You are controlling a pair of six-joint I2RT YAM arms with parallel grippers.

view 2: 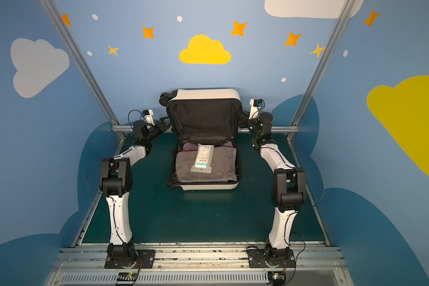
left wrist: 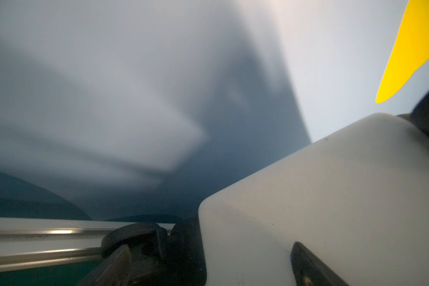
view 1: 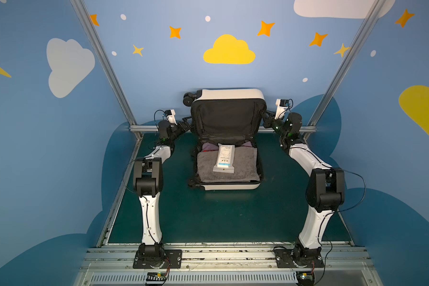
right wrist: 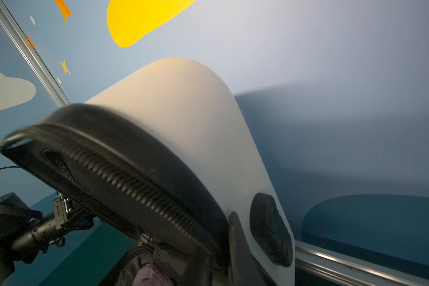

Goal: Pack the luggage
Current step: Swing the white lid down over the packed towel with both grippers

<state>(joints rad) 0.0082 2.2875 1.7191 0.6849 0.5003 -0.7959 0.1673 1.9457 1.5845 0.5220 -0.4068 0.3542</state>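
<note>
The luggage (view 1: 229, 95) (view 2: 204, 92) lies open at the far middle of the table (view 1: 221, 218), its base flat and its black-lined lid standing upright near the back wall (view 1: 159, 64). The left gripper (view 1: 185, 123) (view 2: 164, 121) sits just beside the lid's left edge with its fingers spread wide and the shell's edge between them; whether it grips the shell is unclear. In the left wrist view the cream shell (left wrist: 332, 198) fills the near corner. The right gripper (view 1: 266, 116) (view 2: 242, 114) is at the lid's right edge, its fingers drawn narrow on the rim, and the right wrist view shows the shell (right wrist: 183, 111) and black zipper band close up. Inside the base a grey towel (view 1: 228, 170) lies folded, a white packet (view 1: 224, 158) rests on it, and purple fabric (view 1: 208, 146) shows behind. The table is dark green and framed by an aluminium rail (view 1: 144, 128). The walls are blue with clouds and stars. The packet carries dark print and a blue strip, too small to read.
</note>
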